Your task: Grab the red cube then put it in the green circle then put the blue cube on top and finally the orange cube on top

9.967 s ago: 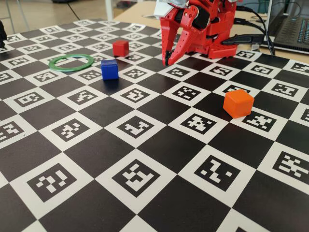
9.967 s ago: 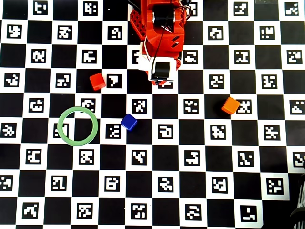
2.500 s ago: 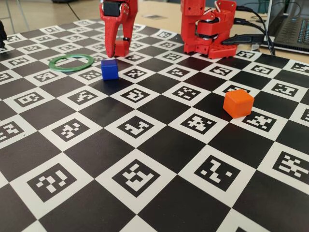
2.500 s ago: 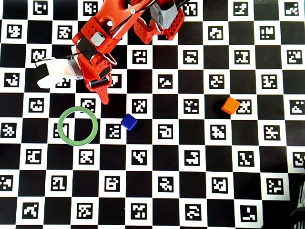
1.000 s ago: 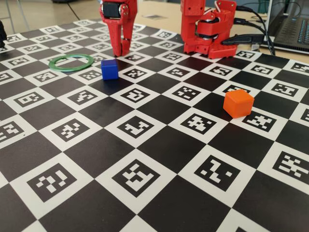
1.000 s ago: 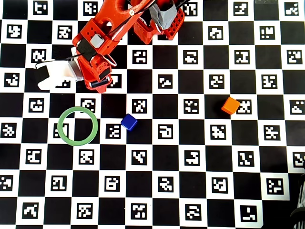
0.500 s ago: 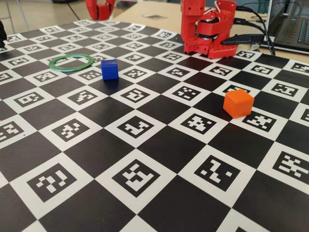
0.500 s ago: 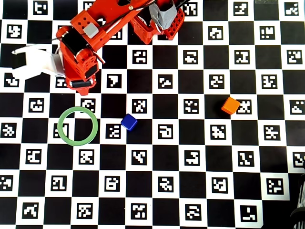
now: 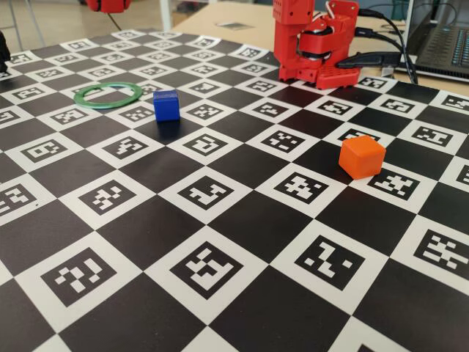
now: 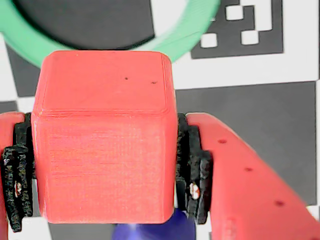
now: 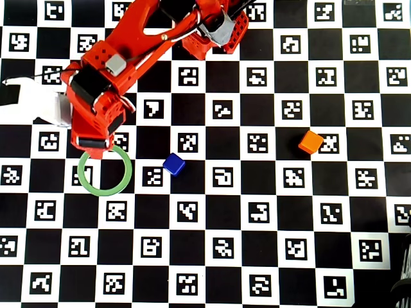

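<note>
Red cube (image 10: 102, 137) clamped between the black pads (image 10: 192, 175) of the claw (image 10: 102, 170), filling most of the wrist view, lifted clear of the board. Green ring (image 11: 104, 169) just past the cube in that view, flat on the checkered mat (image 9: 242, 220). Seen from overhead, arm (image 11: 128, 58) stretched out with its head over the ring's upper rim, cube itself hidden there. Blue cube (image 11: 173, 163) near the ring's right; probably the same blue blur at the wrist view's bottom edge. Orange cube (image 9: 362, 156) well apart, alone.
</note>
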`<state>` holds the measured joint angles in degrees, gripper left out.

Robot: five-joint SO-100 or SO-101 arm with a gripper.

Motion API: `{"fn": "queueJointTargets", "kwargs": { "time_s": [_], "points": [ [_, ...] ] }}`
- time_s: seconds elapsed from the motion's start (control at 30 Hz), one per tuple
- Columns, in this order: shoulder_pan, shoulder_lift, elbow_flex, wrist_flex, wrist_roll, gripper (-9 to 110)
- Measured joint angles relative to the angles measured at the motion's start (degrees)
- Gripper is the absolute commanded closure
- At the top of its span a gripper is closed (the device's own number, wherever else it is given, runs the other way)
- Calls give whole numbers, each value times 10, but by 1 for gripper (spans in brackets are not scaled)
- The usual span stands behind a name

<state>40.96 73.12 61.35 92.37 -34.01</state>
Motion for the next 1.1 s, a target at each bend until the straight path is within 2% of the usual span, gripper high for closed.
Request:
{"fn": "queueJointTargets", "kwargs": {
  "time_s": [0.43,1.1],
  "points": [
    [-33,-26,0,-40,15,102],
    [-33,-39,97,-114,-16,102]
  ]
}}
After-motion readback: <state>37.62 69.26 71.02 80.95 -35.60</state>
